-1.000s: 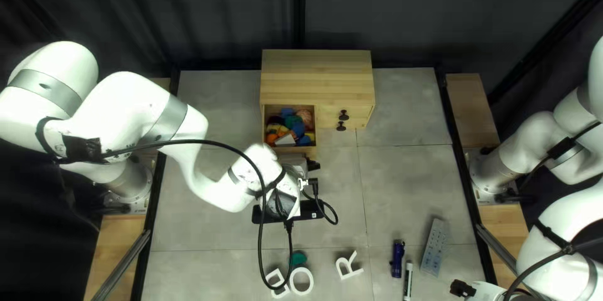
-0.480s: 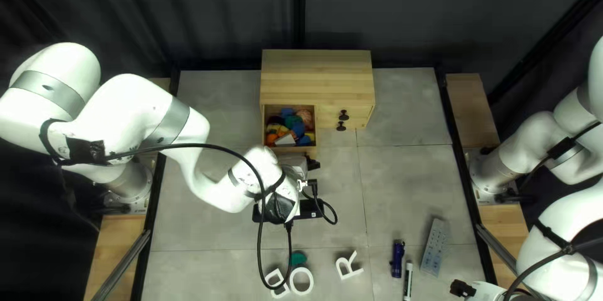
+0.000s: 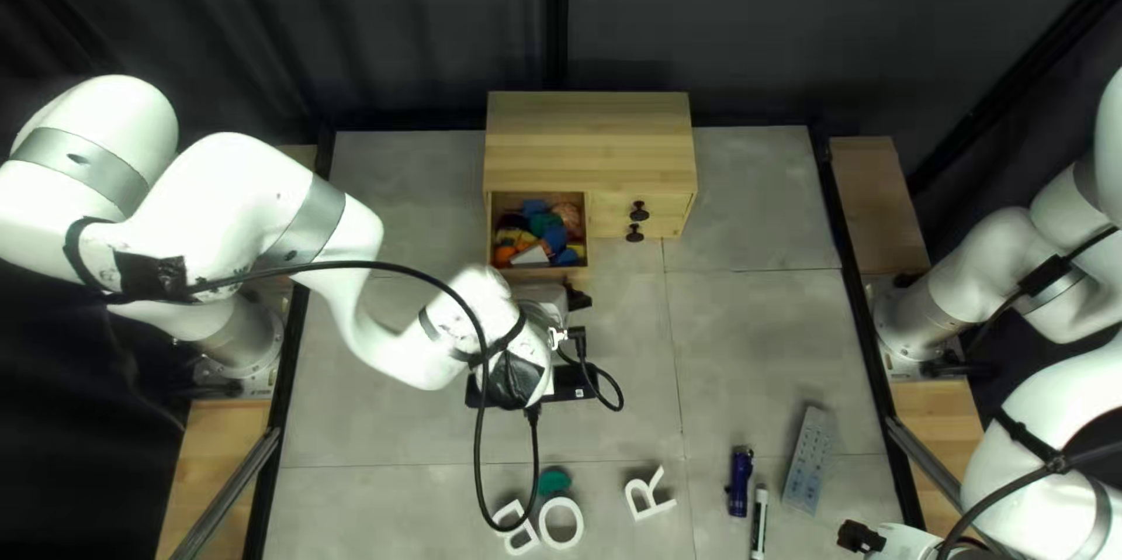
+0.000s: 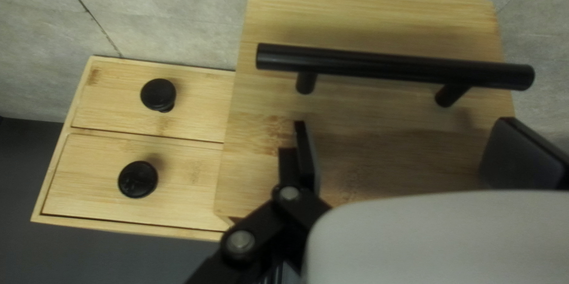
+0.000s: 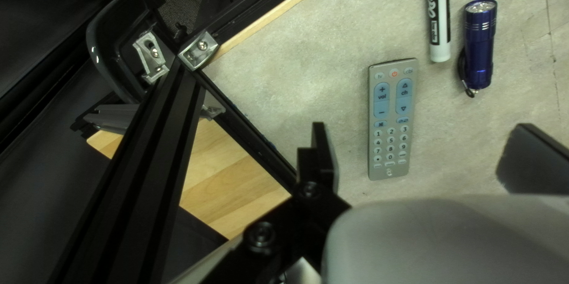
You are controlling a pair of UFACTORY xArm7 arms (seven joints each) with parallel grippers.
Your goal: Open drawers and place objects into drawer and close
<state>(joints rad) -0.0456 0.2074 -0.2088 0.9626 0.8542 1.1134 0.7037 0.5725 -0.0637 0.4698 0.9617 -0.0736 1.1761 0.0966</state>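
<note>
The big drawer (image 4: 367, 14) already stands open, coloured objects (image 3: 547, 235) inside, so closing seems next; my left gripper (image 4: 403, 136), wide and empty, faces its handle (image 4: 391, 66) (right gripper (image 5: 422, 142) likewise spread, empty, near the remote (image 5: 391, 119))

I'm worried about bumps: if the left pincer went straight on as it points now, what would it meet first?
Most likely the open drawer's front. Its black bar handle lies near the left pincer's line and might touch first; depth is unclear.

Cabinet (image 3: 590, 145) in two views
</note>
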